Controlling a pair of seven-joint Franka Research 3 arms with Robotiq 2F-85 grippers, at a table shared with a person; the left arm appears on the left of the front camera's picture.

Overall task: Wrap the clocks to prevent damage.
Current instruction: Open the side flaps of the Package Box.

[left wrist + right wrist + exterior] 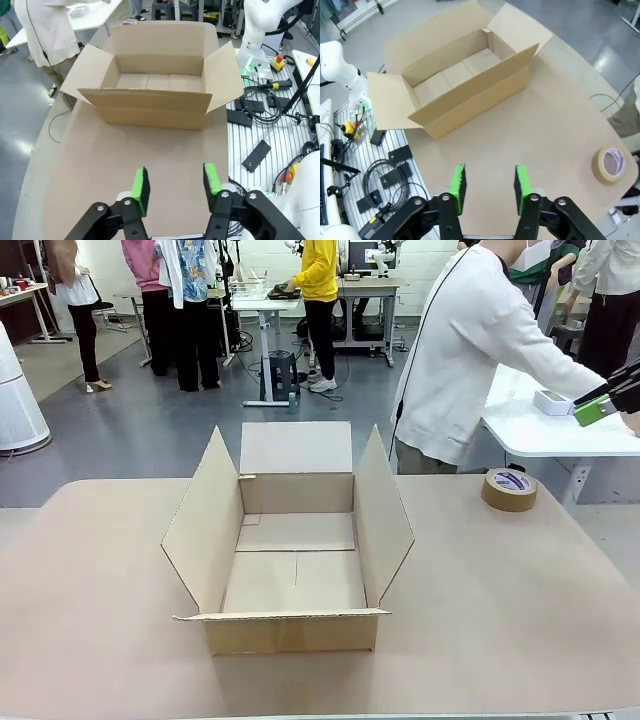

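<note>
An open cardboard box (295, 540) stands in the middle of the tan table (500, 620), flaps spread and nothing inside. It also lies ahead of both wrist cameras as the box (157, 85) and the box (455, 75). My left gripper (175, 187) hangs open above the bare tabletop, short of the box. My right gripper (487, 187) is open too, high over the table between the box and a roll of brown tape (610, 164). In the front view the right gripper (602, 398) pokes in at the right edge, well above the table.
The tape roll (509, 489) lies at the table's far right. A person in a white top (470, 350) stands behind it, turned to a white side table (540, 430) holding a small white box (552, 401). Cables and a rail (270, 110) run along the table's side.
</note>
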